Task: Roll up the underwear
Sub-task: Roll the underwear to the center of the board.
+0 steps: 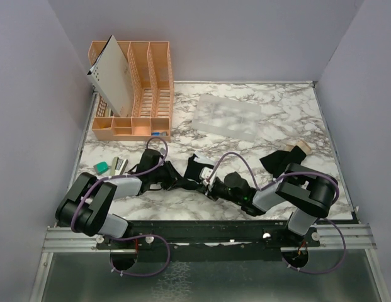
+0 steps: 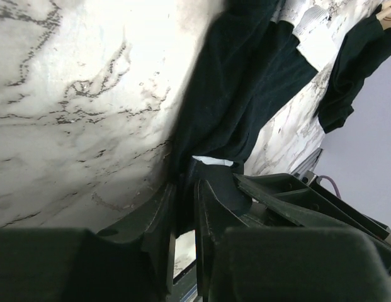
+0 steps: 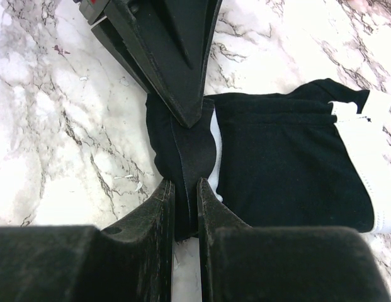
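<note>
Both arms lay low over the marble table (image 1: 182,204), reaching inward from their bases with forearms almost level, so that the two grippers met nose to nose near the table's front middle. The left gripper (image 1: 180,182) pointed right and the right gripper (image 1: 206,185) pointed left, and each was clenched on the same edge of the white-banded underwear (image 1: 196,165). In the right wrist view a fold of that black cloth (image 3: 186,163) sat pinched between the right fingers (image 3: 162,201), with the left gripper's tip (image 3: 189,113) pressed onto it from the opposite side. The left wrist view likewise showed dark fabric (image 2: 245,82) caught in the narrow gap between its fingers (image 2: 158,214). There were two garments in all. The tan-banded underwear (image 1: 280,160) lay apart at the right, crumpled, untouched by either arm. Farther back stood one peach rack (image 1: 145,82) holding one grey panel (image 1: 113,75), beside one translucent tray (image 1: 228,116). One small teal item (image 1: 102,167) lay at the left.
</note>
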{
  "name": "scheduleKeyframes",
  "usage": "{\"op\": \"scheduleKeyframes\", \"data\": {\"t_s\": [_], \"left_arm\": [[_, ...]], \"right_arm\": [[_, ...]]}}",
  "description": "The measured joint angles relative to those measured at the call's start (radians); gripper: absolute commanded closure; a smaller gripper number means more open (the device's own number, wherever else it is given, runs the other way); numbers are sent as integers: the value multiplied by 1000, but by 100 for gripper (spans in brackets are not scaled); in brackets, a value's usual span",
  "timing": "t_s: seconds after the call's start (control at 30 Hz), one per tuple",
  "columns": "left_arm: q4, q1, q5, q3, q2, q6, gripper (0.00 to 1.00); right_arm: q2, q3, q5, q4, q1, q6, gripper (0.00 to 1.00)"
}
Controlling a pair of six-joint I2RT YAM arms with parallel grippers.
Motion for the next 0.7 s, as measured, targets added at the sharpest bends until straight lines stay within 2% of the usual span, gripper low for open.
{"op": "scheduleKeyframes", "data": {"t_s": [0.07, 0.13, 0.17, 0.23, 0.33, 0.5, 0.7], "left_arm": [[-18, 0, 0, 11, 0, 5, 93], [-43, -3, 0, 21, -3, 8, 93], [-65, -5, 0, 27, -10, 12, 90], [-106, -6, -2, 39, -29, 23, 59], [-183, -6, -24, 67, -62, 49, 47], [-270, 7, -91, 89, -109, 74, 36], [-344, 8, -129, 89, -169, 98, 31]], "right_arm": [[0, -6, 0, 11, 0, 10, 94], [0, -15, -5, 26, 0, 28, 94], [0, -19, -10, 34, 0, 39, 94], [0, -24, -24, 44, 0, 65, 95], [2, -33, -56, 70, 0, 116, 95], [37, -47, -139, 137, -30, 254, 97], [130, -74, -271, 308, -136, 477, 98]]}}
